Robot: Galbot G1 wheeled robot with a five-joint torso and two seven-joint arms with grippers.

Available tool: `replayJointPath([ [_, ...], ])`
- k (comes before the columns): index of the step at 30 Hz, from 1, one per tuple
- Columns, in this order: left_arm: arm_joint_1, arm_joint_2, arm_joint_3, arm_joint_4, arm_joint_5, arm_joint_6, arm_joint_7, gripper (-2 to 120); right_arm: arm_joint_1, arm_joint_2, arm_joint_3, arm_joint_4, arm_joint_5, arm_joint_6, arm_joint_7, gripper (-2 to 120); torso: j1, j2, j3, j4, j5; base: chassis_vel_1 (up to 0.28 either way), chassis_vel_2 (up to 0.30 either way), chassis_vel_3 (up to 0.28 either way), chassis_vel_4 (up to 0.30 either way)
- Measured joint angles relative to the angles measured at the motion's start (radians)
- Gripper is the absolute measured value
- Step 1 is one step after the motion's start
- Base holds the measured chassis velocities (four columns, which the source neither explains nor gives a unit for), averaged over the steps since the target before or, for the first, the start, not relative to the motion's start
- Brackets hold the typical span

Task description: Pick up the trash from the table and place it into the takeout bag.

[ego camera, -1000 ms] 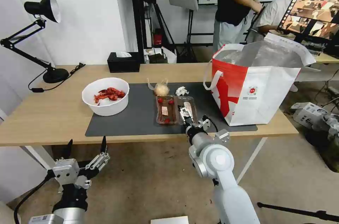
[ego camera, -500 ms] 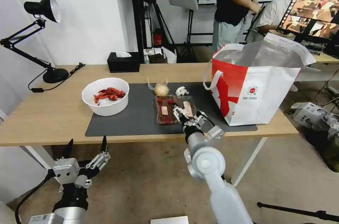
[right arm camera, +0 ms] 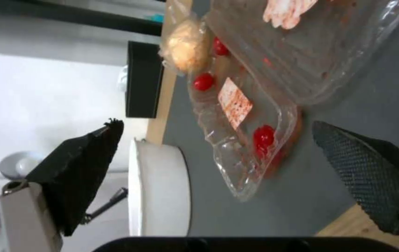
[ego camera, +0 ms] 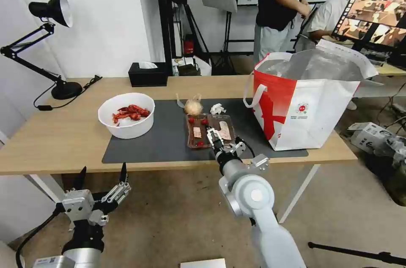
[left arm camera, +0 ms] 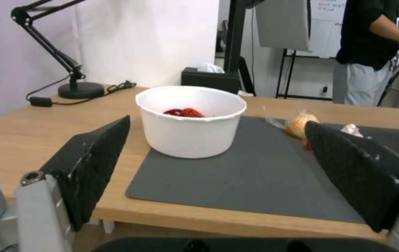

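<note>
Right gripper at the tray, jaws apart.

Head view: my right gripper (ego camera: pixel 214 138) has shifted left since a second ago, over the near edge of the clear tray (ego camera: pixel 210 131) on the mat (ego camera: pixel 165 141). Left gripper (ego camera: pixel 101 175) parked in front of the table, spread. Right wrist view: fingers (right arm camera: pixel 85 164) straddle the tray (right arm camera: pixel 250 115).

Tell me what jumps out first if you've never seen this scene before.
The big red-and-white bag stands open at the table's right end, dwarfing everything else. On the grey mat the right gripper hovers open over the clear tray with red bits, and a white bowl of red shells sits at the mat's left. The left gripper is held open in front of the table's front edge.
</note>
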Motion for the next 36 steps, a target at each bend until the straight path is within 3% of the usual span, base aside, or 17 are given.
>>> replayJointPath([
  [7, 0.001, 0.0, -0.001, 0.0, 0.001, 0.001, 0.0, 100, 0.022, 0.001, 0.016, -0.019, 0.044, 0.019, 0.046, 100, 0.0, 0.0, 0.0, 0.0, 0.0, 0.0, 0.0, 0.0, 0.0],
  [36, 0.007, 0.007, 0.0, 0.0, 0.006, -0.011, 0.0, 100, 0.07, 0.002, 0.055, -0.085, 0.085, 0.028, 0.065, 100, 0.0, 0.0, 0.0, 0.0, 0.0, 0.0, 0.0, 0.0, 0.0],
])
